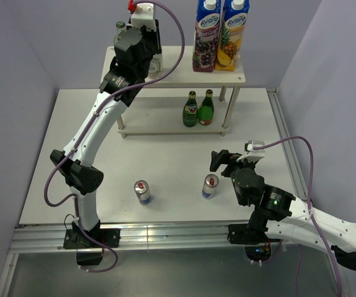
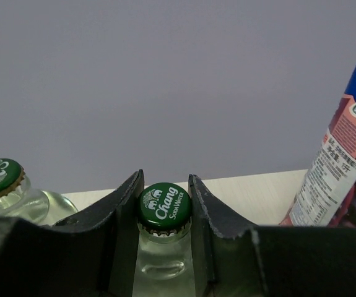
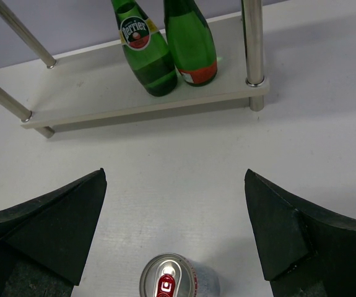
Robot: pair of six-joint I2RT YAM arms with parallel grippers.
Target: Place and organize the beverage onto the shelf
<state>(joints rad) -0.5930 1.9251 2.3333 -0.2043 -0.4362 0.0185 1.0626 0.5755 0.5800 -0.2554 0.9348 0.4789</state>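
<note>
Clamping a Chang Soda Water bottle (image 2: 164, 238) upright by the neck, the left gripper (image 2: 165, 185) sits at the left end of the shelf's (image 1: 178, 77) top board. A second Chang (image 2: 4, 189) stands beside it, and Fontana cartons (image 1: 207, 37) hold the right end. Perrier bottles (image 3: 143, 52) stand upright on the lower board. The right gripper (image 3: 174, 185) gapes wide by one upright can (image 3: 179, 281), with a second can (image 1: 142, 192) to its left.

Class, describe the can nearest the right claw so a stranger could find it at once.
On the white table, in front of the two-tier shelf, two slim cans stand upright. Pick the right-hand can, close by the right arm's open claw; the other can stands alone further left.
</note>
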